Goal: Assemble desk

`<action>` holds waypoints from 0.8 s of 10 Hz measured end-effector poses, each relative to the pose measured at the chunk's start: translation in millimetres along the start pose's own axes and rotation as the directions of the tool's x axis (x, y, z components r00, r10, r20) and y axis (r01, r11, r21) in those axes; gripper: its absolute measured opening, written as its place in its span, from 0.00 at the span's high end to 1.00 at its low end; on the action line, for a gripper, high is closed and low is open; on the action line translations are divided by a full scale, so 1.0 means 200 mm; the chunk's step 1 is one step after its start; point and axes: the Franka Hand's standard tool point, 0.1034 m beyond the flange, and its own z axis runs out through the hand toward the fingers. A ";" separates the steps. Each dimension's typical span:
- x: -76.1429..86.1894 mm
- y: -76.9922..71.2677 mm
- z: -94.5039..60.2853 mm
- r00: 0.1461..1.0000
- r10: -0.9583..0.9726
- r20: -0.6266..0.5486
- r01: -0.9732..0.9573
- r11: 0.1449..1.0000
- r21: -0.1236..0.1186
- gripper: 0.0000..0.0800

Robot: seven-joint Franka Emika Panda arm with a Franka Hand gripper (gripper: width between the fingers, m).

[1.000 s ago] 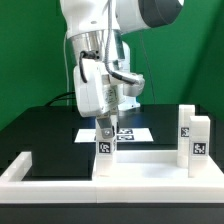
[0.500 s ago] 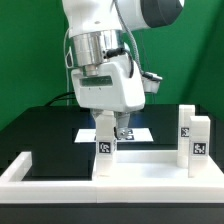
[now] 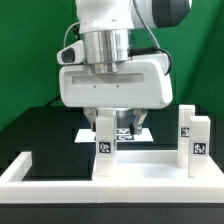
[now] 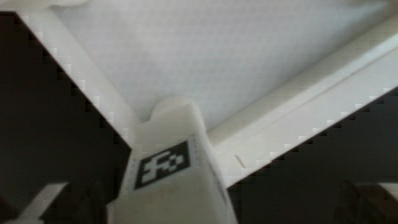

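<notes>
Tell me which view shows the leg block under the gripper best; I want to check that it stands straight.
The exterior view: the leg block shows upright on the desk slab, below the open gripper, with a second pair of legs for comparison. The wrist view shows the leg block close and foreshortened, so tilt is hard to judge.

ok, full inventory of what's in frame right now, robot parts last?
white plastic desk slab: 1, white, lying flat at the front of the black table.
white oblong leg blocks: 4 visible, white with black-and-white tags; one upright under the gripper, one mostly hidden behind it, two upright together at the exterior view's right.
long white raised border rim: 1, white, around the table's front.
marker board: 1, white, flat behind the slab.
black table: 1.
gripper: 1, white, jaws open over the leg block.
</notes>
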 end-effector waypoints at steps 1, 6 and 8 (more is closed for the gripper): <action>0.00 0.00 0.00 1.000 0.008 0.000 -0.008 1.000 0.000 0.24; -0.01 0.04 0.01 0.966 0.257 0.010 -0.257 0.966 -0.016 0.62; 0.01 0.03 0.01 0.849 0.528 0.014 -0.528 0.849 -0.014 0.63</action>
